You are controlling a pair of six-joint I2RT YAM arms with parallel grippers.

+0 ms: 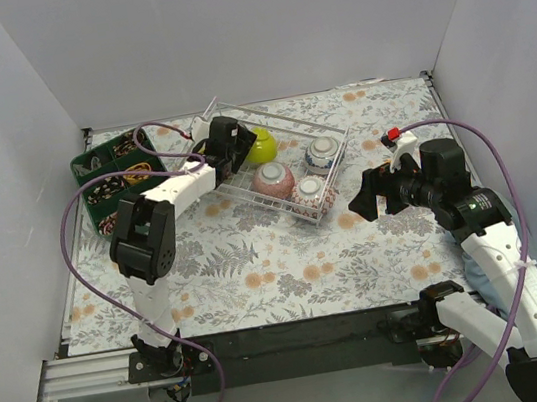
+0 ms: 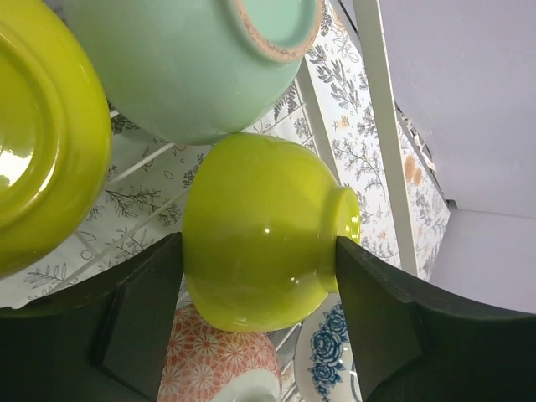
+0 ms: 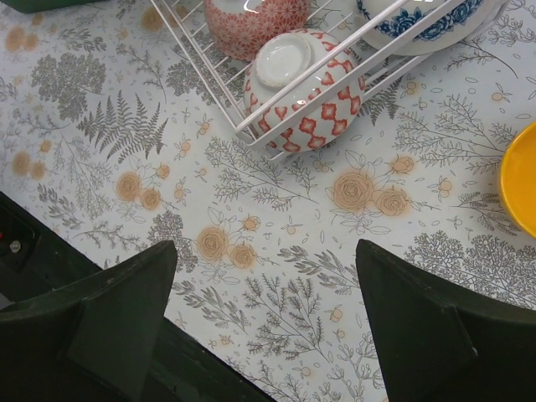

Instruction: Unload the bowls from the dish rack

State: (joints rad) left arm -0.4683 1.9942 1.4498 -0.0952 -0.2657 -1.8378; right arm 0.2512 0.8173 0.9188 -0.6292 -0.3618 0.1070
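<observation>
Lime-yellow bowl [image 2: 251,226] in dish rack [image 2: 381,109], pinched by left pincer [image 2: 255,255]; right pincer [image 3: 266,244] spread.

Bowls [image 1: 273,178] in dish rack [image 1: 281,116], tray [image 1: 79,172] left of it

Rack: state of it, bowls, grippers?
Rack: loaded.
Lime bowl: gripped, inside rack.
Left gripper: shut on lime bowl.
Right gripper: open, empty.
Pink bowl: upside down in rack.
Red-patterned bowl: upside down in rack.
Blue bowl: in rack.
Orange bowl: on table, outside rack.

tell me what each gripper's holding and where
The left gripper clamps the lime-yellow bowl, one finger at its rim, one at its foot. The right gripper holds nothing.
</observation>
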